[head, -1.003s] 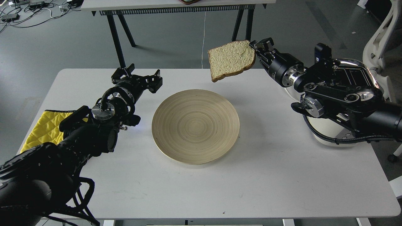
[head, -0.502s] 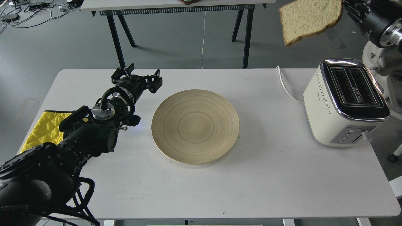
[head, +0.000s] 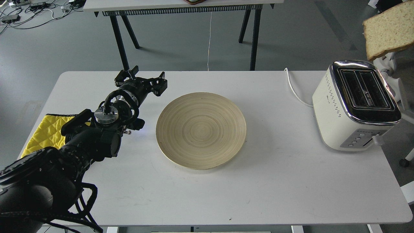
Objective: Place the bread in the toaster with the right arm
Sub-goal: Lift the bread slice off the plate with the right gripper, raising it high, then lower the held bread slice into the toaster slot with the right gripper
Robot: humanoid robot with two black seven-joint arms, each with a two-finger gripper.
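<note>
- My left gripper (head: 141, 78) hovers low over the table (head: 275, 181) with its fingers spread, holding nothing — the yellow cloth (head: 45, 131) lies to its left, the plate (head: 201, 130) just to its right.
- The toaster (head: 354, 105) stands far right of it, both slots bare.
- The bread (head: 388, 30) hangs above the toaster's far end at the frame edge — my right gripper is out of sight.

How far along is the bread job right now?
Done: the bread is off the table, and the plate is bare. In hand: it hangs in the air at the view's right edge, above and beyond the toaster; the right gripper is out of view. Left: lowering it into one of the two slots, both empty.
</note>
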